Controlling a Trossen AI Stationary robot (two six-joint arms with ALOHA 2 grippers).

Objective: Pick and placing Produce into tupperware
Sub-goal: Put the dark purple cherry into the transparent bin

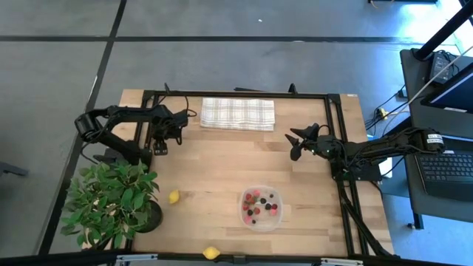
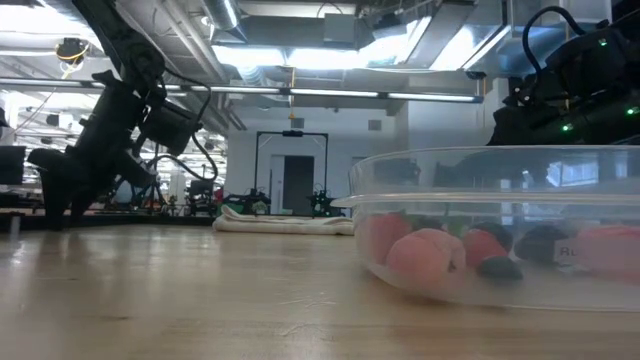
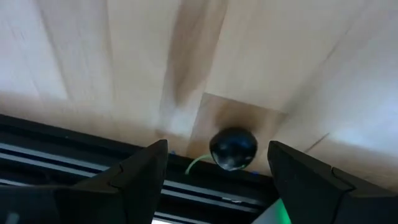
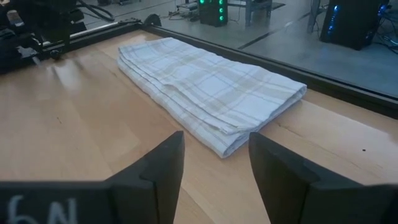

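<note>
The container [image 1: 261,208] stands on the table [image 1: 222,162] near its front edge, with red and dark berries [image 1: 259,205] inside. Two lemons [image 1: 174,196] lie outside it. The left gripper [image 1: 171,125] and right gripper [image 1: 295,142] are both spread and empty, beside the folded cloth [image 1: 238,113].

Bright ceiling strips [image 2: 300,55] glare (low view); left wrist view blurred; shadows soft.

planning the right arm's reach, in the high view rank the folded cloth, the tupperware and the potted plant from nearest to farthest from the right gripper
Measured from the right gripper, which is open at the table's right side:
1. The folded cloth, at the back edge, to its left.
2. The tupperware, near the front edge, holding berries.
3. The potted plant, at the front left corner, clearly farthest.
</note>
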